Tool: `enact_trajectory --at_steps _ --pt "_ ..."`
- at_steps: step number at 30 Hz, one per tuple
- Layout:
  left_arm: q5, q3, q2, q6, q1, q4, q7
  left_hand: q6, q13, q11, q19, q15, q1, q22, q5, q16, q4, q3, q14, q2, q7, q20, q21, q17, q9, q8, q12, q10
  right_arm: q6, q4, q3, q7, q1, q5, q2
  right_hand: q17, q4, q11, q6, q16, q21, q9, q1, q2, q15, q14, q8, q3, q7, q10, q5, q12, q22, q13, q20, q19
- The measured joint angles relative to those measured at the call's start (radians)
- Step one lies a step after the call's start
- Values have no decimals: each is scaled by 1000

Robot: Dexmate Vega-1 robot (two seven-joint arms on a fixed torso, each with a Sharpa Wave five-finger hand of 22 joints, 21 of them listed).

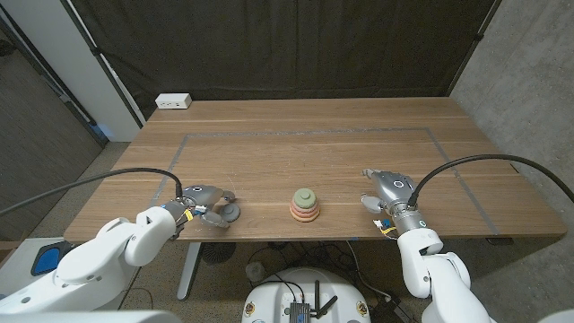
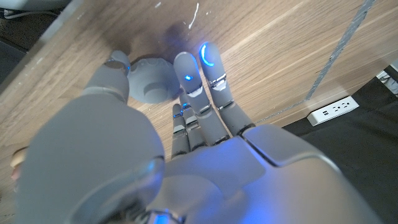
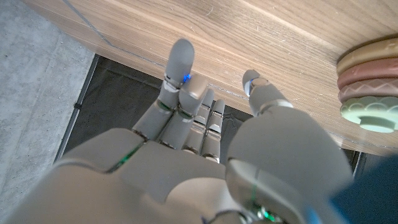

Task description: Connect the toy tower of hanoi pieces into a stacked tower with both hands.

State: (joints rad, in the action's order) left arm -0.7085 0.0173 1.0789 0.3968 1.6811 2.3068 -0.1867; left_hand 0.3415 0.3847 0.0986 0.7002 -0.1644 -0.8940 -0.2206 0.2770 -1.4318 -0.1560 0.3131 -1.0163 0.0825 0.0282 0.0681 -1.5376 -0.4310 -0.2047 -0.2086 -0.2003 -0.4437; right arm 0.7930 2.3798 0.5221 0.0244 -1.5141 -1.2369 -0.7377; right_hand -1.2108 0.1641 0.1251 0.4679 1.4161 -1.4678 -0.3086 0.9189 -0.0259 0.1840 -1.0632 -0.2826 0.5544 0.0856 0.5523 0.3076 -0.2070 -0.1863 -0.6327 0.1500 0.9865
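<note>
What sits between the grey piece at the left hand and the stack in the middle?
Nothing visible. The grey piece lies by the left hand, and only bare table separates it from the stacked rings. The right hand waits on the stack's far side.

A robotics lab test bay: a wooden table (image 1: 296,148) marked with tape lines (image 1: 305,133) stands before black curtains (image 1: 269,45), a power strip (image 1: 174,101) at its corner.

Two white, rounded arm shells; a black cable loops off each forearm. Wrists carry small yellow and blue markings. Left hand (image 1: 204,207) and right hand (image 1: 387,191): smooth grey casings, darker segmented fingers (image 2: 205,74), blue lights glowing at the left fingertips.
</note>
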Motion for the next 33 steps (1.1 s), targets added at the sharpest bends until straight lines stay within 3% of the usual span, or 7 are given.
enact_trajectory --at_steps 28,33 --pt "60 41 59 90 10 14 75 60 -4 16 10 -2 -17 -10 0 -15 -3 3 -16 -17 -10 1 -10 -2 0 -16 -23 -66 6 -14 7 -39 14 55 -20 1 -3 0 0 -4 4 0 0 0 0 0 0 -3 0 8 11 0 5 0 0 0" --pt "71 78 76 98 -14 15 89 60 -2 16 10 -2 -21 -10 1 -15 -3 3 -16 -21 -10 2 -9 0 0 -16 -23 -66 7 -17 8 -56 19 87 -26 0 -4 2 0 -4 4 0 -9 9 0 0 0 -4 0 9 15 0 5 -5 0 0"
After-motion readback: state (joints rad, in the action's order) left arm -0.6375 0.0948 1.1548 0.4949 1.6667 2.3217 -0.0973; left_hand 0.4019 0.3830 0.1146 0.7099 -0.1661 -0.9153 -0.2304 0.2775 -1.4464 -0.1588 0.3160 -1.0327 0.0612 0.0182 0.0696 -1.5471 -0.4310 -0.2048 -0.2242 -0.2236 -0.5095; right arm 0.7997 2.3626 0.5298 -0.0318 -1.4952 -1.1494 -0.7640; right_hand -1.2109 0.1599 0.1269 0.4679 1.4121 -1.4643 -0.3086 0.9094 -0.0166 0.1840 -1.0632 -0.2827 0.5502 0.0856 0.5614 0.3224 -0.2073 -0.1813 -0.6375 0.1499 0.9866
